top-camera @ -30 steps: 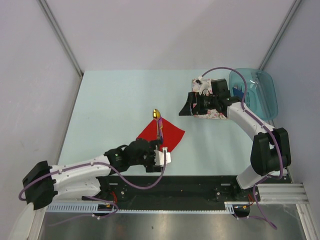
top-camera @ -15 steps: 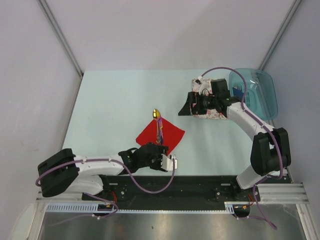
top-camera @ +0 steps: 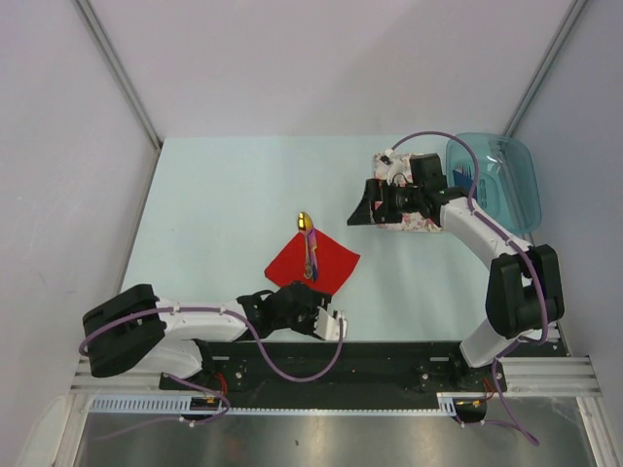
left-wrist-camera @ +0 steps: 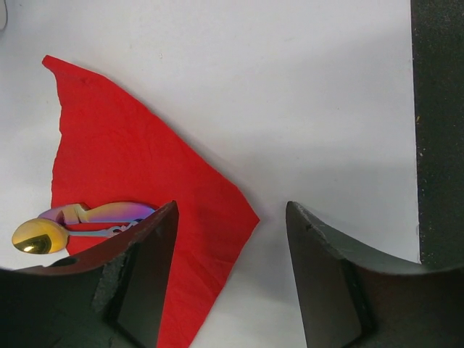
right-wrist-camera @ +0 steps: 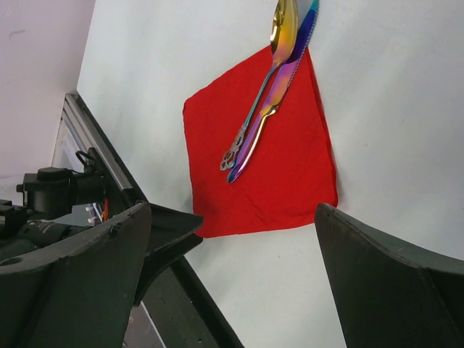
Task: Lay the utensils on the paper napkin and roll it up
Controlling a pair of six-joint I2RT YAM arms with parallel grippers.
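The red paper napkin [top-camera: 326, 263] lies flat at the table's near middle. Two slim iridescent utensils [top-camera: 311, 248] lie on it side by side, a spoon with a gold head [top-camera: 306, 221] sticking out past the far corner, and a knife. My left gripper [top-camera: 313, 295] is open and empty, low at the napkin's near corner; in the left wrist view that corner [left-wrist-camera: 239, 214] lies between the jaws. My right gripper [top-camera: 365, 209] is open and empty, held above the table right of the napkin. The right wrist view shows the napkin [right-wrist-camera: 290, 174], spoon [right-wrist-camera: 283, 29] and knife [right-wrist-camera: 279, 94].
A white stack of floral-print napkins [top-camera: 421, 223] lies under the right wrist. A clear blue tub [top-camera: 496, 180] stands at the far right. The black base rail [left-wrist-camera: 438, 130] runs just on the near side of my left gripper.
My left gripper has come down at the napkin's near corner, its arm swinging lower. The right arm, napkin and utensils have not moved.
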